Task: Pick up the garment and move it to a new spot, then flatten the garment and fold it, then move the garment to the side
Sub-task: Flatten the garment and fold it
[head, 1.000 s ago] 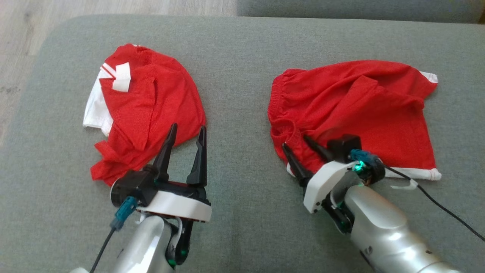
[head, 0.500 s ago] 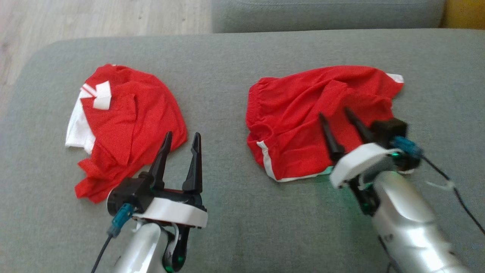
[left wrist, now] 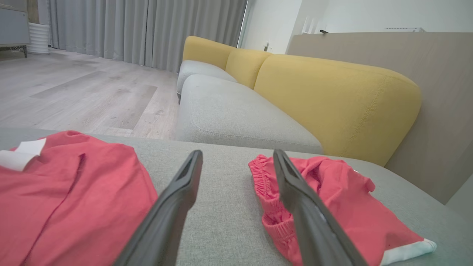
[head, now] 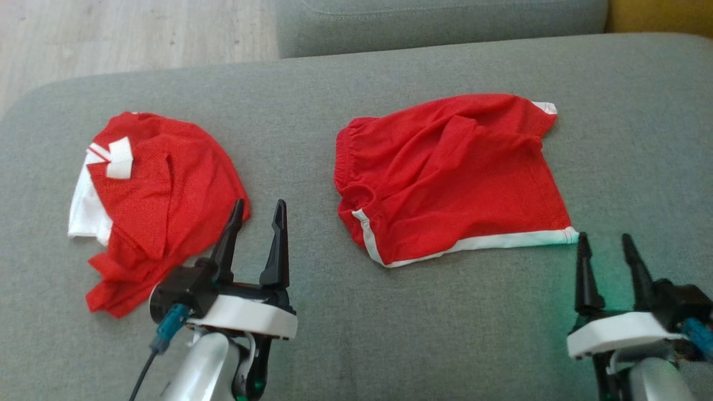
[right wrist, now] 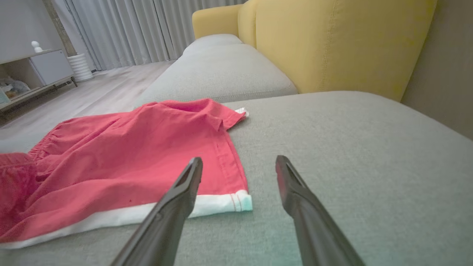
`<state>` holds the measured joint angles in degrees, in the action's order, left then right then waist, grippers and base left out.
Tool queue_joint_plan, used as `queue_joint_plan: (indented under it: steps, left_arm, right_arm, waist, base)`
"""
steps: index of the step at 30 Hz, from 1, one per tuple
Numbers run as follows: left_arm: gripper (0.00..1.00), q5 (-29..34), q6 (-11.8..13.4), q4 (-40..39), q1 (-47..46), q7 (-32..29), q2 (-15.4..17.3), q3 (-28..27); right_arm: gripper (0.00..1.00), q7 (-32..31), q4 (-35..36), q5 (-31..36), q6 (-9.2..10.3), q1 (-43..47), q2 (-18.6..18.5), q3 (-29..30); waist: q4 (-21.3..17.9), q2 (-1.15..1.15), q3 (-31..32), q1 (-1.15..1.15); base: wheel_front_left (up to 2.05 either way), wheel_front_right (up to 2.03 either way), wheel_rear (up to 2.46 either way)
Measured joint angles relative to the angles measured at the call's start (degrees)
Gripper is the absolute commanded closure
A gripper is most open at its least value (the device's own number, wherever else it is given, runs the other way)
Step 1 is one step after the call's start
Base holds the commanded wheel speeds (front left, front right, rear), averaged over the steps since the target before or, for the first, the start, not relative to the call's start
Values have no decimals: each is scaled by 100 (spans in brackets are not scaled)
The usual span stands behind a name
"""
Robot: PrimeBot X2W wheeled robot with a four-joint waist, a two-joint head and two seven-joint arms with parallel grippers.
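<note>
**Both claws gaping wide over the grey cushion**

I am working over a broad grey cushion (head: 401, 334), part of a sofa with yellow backrests (left wrist: 332, 103). Pale wooden floor (head: 111, 33) is showing beyond its far edge. Grey curtains (left wrist: 129, 29) are hanging at the end of the room, and a white cabinet (right wrist: 40, 66) is standing to one side.

The red shorts (head: 445, 178) are lying spread on the cushion ahead of me, toward my right. Their waistband is facing my left and a white-trimmed edge is running nearest me. A red and white shirt (head: 161, 195) is lying crumpled well apart from them, on my left.

I am holding my right claw (head: 604, 238) wide open and gripping nothing. Its fingertips are sitting just beside the shorts' white corner, and I cannot tell whether they are touching it. My left claw (head: 259, 203) is also gaping wide and empty, hovering between the two garments, just beside the shirt's edge.
</note>
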<state>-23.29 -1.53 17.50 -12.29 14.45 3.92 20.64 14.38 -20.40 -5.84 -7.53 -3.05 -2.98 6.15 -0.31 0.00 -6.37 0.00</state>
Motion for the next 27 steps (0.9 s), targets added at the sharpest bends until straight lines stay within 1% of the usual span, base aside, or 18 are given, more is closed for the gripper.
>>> queue_joint_plan:
  steps: [3,5,7,10,13,18,21,23,27]
  left_arm:
    - [0,0,-44,29,-4,0,18,30]
    - [0,20,-115,73,-19,-26,78,127]
    - [0,108,-240,98,-70,-142,162,297]
    - [0,167,-455,213,-301,-560,303,736]
    - [0,281,-557,289,-658,-864,486,1213]
    - [0,255,-561,445,-1196,-1196,772,1838]
    - [0,186,-564,552,-1418,-1245,903,2186]
    - [0,18,-590,620,-1540,-1252,967,2375]
    - [0,-149,-605,766,-1786,-1251,1059,2621]
  right_arm:
    - [0,0,122,-137,0,-9,52,-125]
    - [0,0,203,-181,0,-95,51,-168]
    - [0,0,238,-201,0,-167,49,-191]
    - [0,0,253,-233,0,-221,49,-197]
    - [0,0,257,-313,0,-224,49,-201]
    - [0,0,264,-392,0,-255,49,-261]
    - [0,0,267,-427,0,-297,49,-288]
    - [0,0,261,-570,0,-348,49,-289]
    - [0,0,263,-647,0,-387,48,-331]
  waist:
    - [-65,0,-59,0]
    - [-111,0,-97,0]
    - [-151,0,-139,0]
    - [-191,0,-218,1]
    - [-217,0,-306,1]
    - [-310,0,-424,1]
    - [-364,0,-487,1]
    - [-395,0,-523,1]
    - [-448,0,-599,1]
  base:
    - [0,0,0]
    - [0,0,0]
    - [0,0,0]
    - [0,0,0]
    - [0,0,0]
    - [0,0,0]
    - [0,0,0]
    - [0,0,0]
    - [0,0,0]
